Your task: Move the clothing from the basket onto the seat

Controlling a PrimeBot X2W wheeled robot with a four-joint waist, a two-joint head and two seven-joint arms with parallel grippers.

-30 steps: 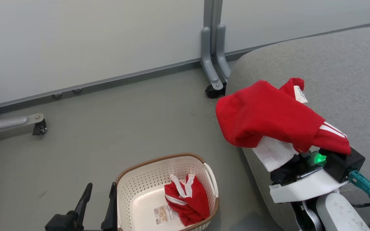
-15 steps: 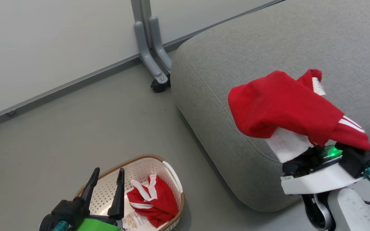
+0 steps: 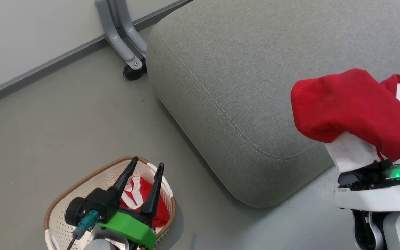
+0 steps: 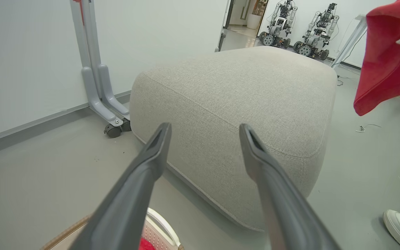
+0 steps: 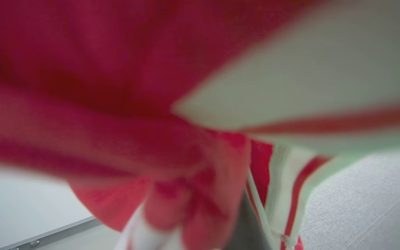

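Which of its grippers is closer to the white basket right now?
Left. The left gripper hangs open over the basket; the right gripper, holding a red garment, is away past the seat corner.

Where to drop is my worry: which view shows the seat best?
Left wrist view: the seat appears nearly whole, top and rounded corners. Head view crops its far side; right wrist view shows a blurred grey patch beside the held red garment.

Bright even indoor light, soft shadows, right wrist view blurred by close fabric (image 5: 116,86)
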